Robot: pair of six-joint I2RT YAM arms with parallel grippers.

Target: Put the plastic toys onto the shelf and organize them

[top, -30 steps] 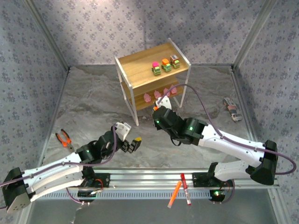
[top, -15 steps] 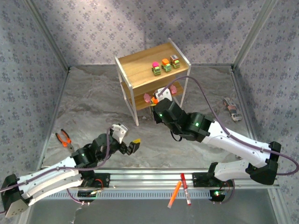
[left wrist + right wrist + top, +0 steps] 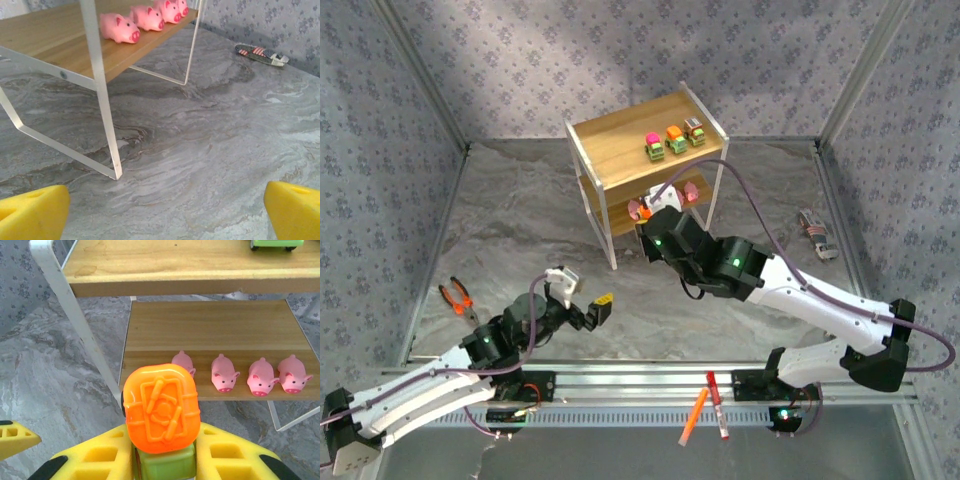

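The right pincer (image 3: 162, 462) is closed on a green truck (image 3: 161, 415) whose orange top bears an unreadable raised emblem. It is held just near of the shelf (image 3: 175, 265) and hides part of the leftmost of four pink pigs (image 3: 261, 377) on the lower board. The overhead view shows three trucks (image 3: 675, 138) on the top board, cut to a green sliver in the right wrist view, while the left pincer (image 3: 160, 215) gapes wide and empty above the table (image 3: 210, 140).
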